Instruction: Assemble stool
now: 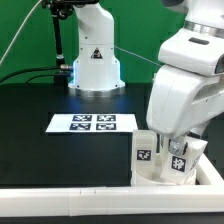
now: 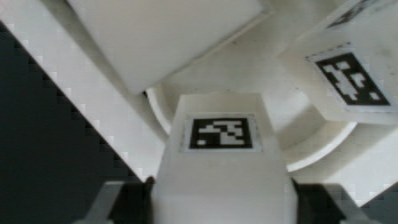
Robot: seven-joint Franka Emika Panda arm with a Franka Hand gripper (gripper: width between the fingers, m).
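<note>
The stool seat (image 1: pixel 147 174) lies at the exterior view's lower right, in the corner of the white bar. Two white legs stand upright on it. My gripper (image 1: pixel 176 148) is shut on a third, tagged leg (image 1: pixel 180 162), held over the seat beside them. In the wrist view the held leg (image 2: pixel 221 150) fills the middle between my dark fingers (image 2: pixel 121 200). The seat's curved rim (image 2: pixel 329 140) lies behind it. The other two legs stand further off.
The marker board (image 1: pixel 93 123) lies flat on the black table, mid-left in the exterior view. The long white L-shaped bar (image 1: pixel 70 201) runs along the front edge and up the right side. The arm's white base (image 1: pixel 96 60) stands at the back with cables.
</note>
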